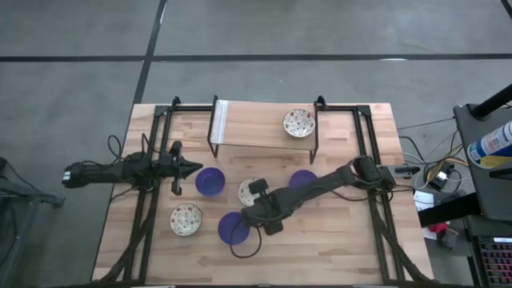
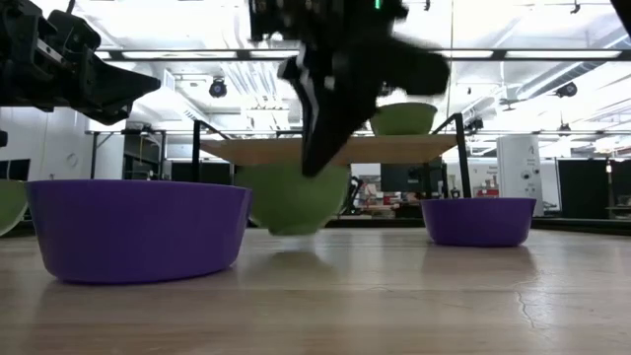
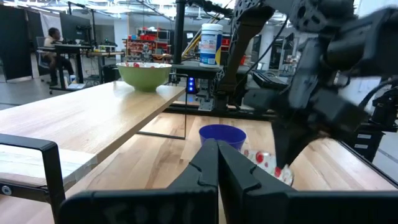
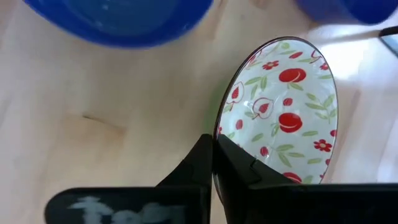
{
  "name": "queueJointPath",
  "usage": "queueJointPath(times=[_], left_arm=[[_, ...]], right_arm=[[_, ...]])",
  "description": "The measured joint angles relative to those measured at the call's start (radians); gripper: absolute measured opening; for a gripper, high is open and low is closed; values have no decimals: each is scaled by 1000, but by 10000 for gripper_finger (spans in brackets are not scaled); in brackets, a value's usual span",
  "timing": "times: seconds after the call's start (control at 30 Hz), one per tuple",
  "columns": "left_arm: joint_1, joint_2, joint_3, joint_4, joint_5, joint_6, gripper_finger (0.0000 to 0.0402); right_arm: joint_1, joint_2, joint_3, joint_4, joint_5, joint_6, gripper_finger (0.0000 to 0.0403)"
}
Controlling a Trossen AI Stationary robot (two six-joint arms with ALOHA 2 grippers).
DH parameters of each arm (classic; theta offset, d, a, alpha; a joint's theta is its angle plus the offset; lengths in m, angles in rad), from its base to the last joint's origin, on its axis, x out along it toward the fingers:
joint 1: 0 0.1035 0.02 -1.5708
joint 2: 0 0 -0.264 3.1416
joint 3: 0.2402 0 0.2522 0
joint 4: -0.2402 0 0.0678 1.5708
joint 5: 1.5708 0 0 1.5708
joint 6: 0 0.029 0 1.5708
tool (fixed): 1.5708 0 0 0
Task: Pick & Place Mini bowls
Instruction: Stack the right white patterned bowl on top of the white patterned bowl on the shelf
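Note:
Three blue mini bowls stand on the table: one just ahead of my left gripper, one by the right arm, and one near the front. One patterned bowl sits at front left and another on the raised shelf. My right gripper is shut on the third patterned bowl at the table's centre; it is green outside. My left gripper is shut, hovers and holds nothing. My right gripper pinches the rim of the patterned bowl, one finger inside and one outside. The fingers come from above, slanting down. The bowl is tilted and looks raised just off the table.
The black-framed shelf spans the far part of the table. The blue bowls stand close on either side of the held bowl. Bare wood lies at the front right. A cart with a bottle stands beyond the table's right edge.

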Motion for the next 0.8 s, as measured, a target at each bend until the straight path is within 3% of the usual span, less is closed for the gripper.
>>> queueJointPath(times=[0.5, 0.8], left_arm=[[0, 0, 0, 0, 0, 0, 0], [0, 0, 0, 0, 0, 0, 0]], right_arm=[[43, -1, 251, -202, 36, 27, 8], [63, -2, 424, -427, 172, 82, 8]])
